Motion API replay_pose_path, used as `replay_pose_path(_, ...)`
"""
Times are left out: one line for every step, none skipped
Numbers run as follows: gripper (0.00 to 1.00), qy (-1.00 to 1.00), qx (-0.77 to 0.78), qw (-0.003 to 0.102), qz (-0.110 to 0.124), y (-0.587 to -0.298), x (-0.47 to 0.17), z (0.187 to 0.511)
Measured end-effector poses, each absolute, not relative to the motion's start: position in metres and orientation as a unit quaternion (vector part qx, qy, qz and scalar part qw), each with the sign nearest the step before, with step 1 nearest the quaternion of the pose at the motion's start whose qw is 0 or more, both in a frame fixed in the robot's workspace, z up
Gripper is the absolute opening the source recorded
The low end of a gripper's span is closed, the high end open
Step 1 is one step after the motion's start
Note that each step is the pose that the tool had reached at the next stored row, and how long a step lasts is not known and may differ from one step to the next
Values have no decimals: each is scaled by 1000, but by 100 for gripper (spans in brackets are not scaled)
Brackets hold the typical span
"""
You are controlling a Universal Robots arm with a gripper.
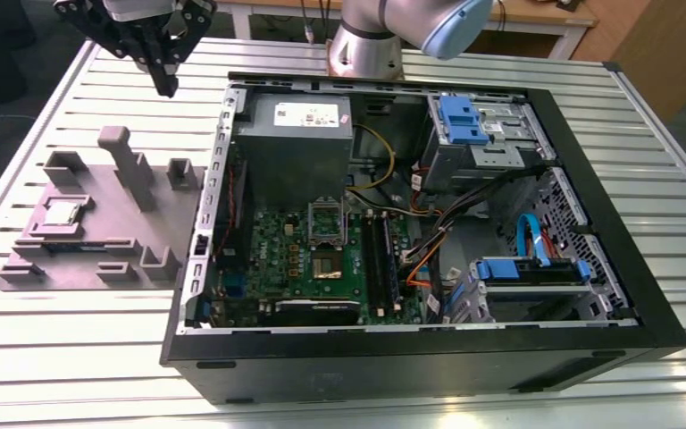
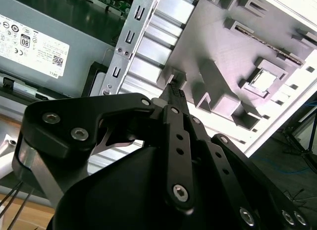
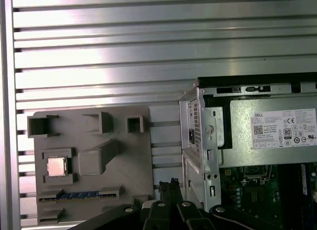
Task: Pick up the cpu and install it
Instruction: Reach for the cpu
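Slatted metal table, open computer case, cpu in grey tray

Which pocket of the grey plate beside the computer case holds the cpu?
The framed square pocket toward the exterior view's left of the grey plate; the silver cpu lies flat in it, while the other square pockets look empty.

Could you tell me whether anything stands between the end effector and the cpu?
The end effector hangs above the table beside the computer case. On the grey fixture, a tall upright post rises roughly between it and the cpu, which lies uncovered in its recess. From above, nothing visible blocks it.
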State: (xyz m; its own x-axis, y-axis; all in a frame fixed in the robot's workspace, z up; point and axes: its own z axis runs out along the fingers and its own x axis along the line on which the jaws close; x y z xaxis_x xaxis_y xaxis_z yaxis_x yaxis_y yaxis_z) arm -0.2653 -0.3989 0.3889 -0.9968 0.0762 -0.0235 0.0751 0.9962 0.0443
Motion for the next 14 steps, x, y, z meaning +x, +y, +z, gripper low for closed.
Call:
replay_pose_path(10,999,38,13,22,-399,-265,389)
replay_pose_path(10,999,38,13,22,-399,-265,389)
replay_pose_path(10,999,38,13,22,-399,-265,389)
replay_pose_path(10,999,38,13,22,-399,-266,389)
replay_pose_path(10,999,38,13,22,-399,-266,389)
replay_pose_path(10,999,38,13,22,-399,-267,389)
replay_pose_path(10,999,38,13,22,-399,-267,389)
replay_pose_path(10,999,38,13,22,-399,-267,389)
replay_pose_path(10,999,38,13,22,-399,-268,389)
replay_pose_path(10,999,38,13,22,-399,-268,389)
replay_pose_path(10,999,38,13,22,-399,-268,389)
replay_pose_path(10,999,38,12,22,-399,-269,389)
replay_pose_path(10,999,38,12,22,-399,-269,389)
replay_pose_path(10,999,38,12,22,-399,-269,389)
